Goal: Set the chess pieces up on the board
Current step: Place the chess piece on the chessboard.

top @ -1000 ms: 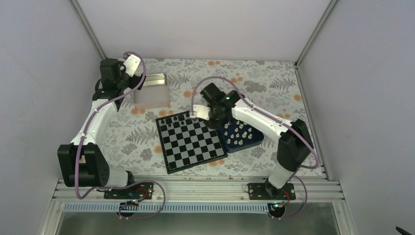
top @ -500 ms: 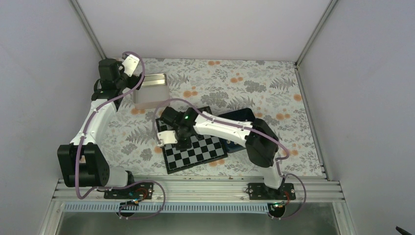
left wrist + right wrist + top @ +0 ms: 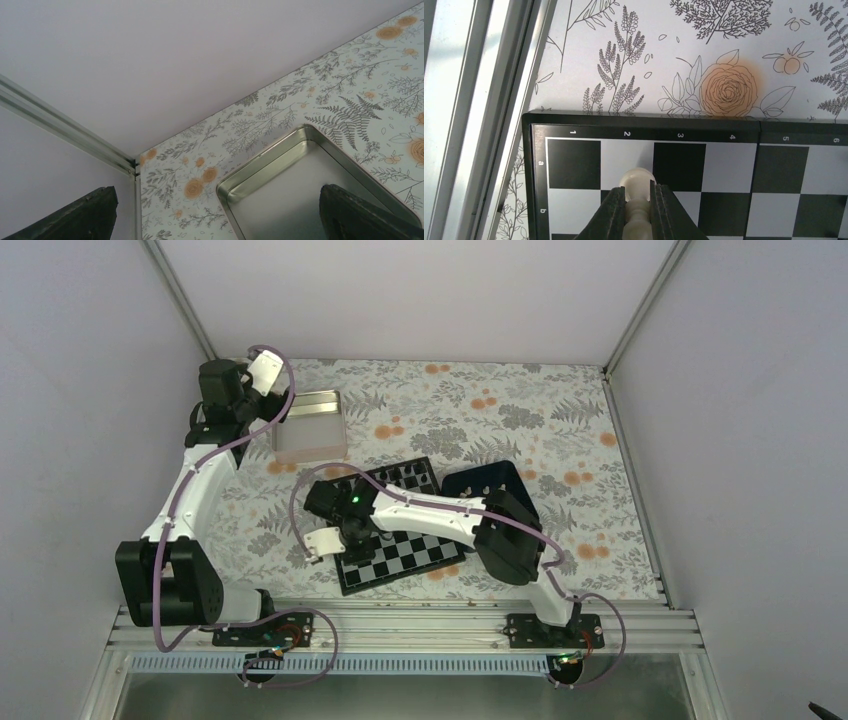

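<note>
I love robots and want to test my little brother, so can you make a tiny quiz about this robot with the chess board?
1. True or false: the right gripper is shut on a white chess piece.
2. What lies below the open left gripper? A) a silver tin B) a blue tray C) a teddy bear
3. Which letter and number mark the board corner nearest that piece?
Key: 1 true; 2 A; 3 a and 1.
</note>
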